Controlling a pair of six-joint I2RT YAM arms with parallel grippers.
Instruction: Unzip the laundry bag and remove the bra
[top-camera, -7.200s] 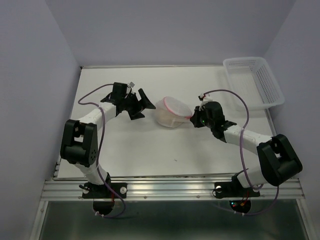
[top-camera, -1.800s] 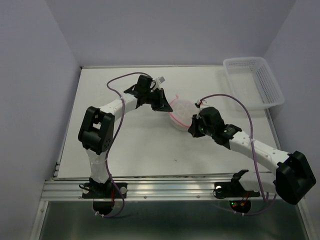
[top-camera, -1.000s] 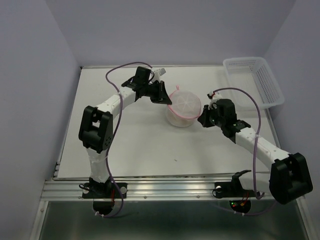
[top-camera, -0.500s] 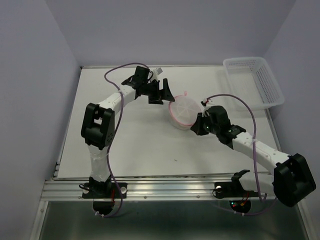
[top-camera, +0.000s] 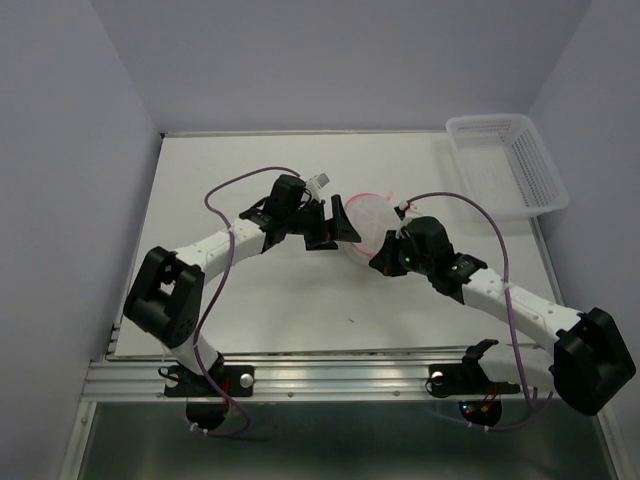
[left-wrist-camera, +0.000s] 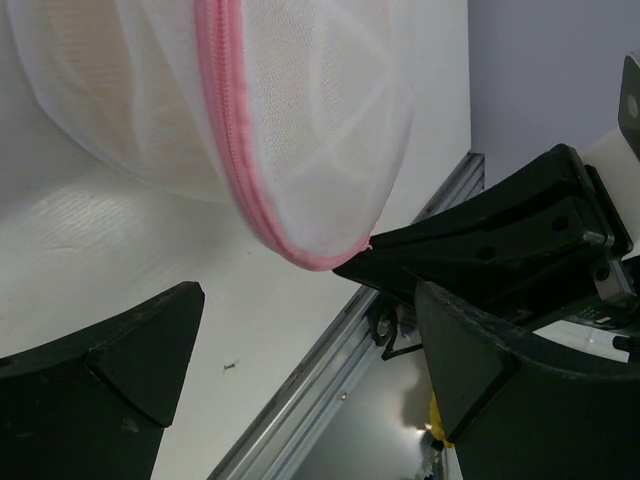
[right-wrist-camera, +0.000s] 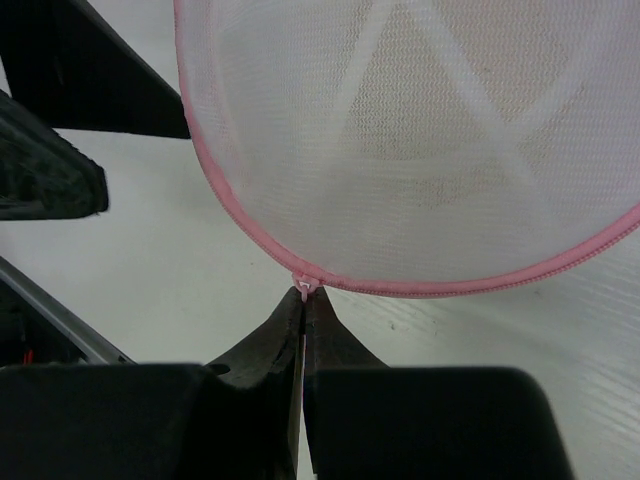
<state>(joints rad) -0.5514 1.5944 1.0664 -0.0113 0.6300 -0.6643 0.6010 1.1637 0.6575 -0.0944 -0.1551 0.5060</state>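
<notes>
Laundry bag: the round mesh pouch (top-camera: 368, 222) is tipped up on its edge over the middle of the bench (top-camera: 250, 300), between the two end effectors.
Right end effector: it (right-wrist-camera: 303, 297) is clenched on the small pink zipper pull (right-wrist-camera: 302, 286) at the pouch's lower rim.
Left end effector: it (top-camera: 338, 224) is released, its jaws spread wide just beside the pouch, and nothing is grasped.
Zipper: the pink rim (left-wrist-camera: 228, 130) is seen closed along every visible stretch.
Bra: only a faint beige tint (left-wrist-camera: 95, 90) is seen through the mesh, so it is judged to be inside.
Progress: the pull is secured. Unzipping is judged barely begun, and removal is not yet done.
</notes>
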